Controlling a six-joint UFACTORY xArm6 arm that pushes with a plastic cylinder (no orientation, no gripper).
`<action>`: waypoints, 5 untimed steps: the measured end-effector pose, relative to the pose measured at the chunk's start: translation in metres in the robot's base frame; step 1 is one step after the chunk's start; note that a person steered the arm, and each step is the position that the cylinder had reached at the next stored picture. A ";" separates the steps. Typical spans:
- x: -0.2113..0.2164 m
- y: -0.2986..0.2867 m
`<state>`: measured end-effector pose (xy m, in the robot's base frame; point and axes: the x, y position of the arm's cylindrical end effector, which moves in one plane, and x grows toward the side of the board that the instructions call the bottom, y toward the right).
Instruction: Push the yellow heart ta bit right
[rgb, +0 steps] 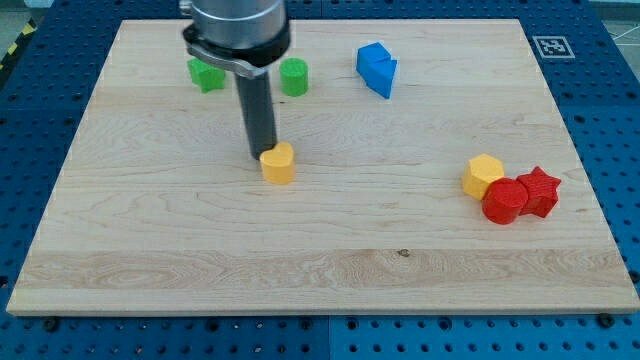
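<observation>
The yellow heart lies on the wooden board, left of the middle. My tip stands at the heart's upper left edge, touching it or nearly so. The rod rises from there to the arm's grey body at the view's top.
A green block and a green cylinder sit near the view's top, either side of the rod. A blue block lies top centre. A yellow hexagon, a red cylinder and a red star cluster at the right.
</observation>
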<state>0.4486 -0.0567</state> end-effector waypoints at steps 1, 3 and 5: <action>0.011 0.039; 0.008 0.056; -0.050 0.013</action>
<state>0.3989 -0.0436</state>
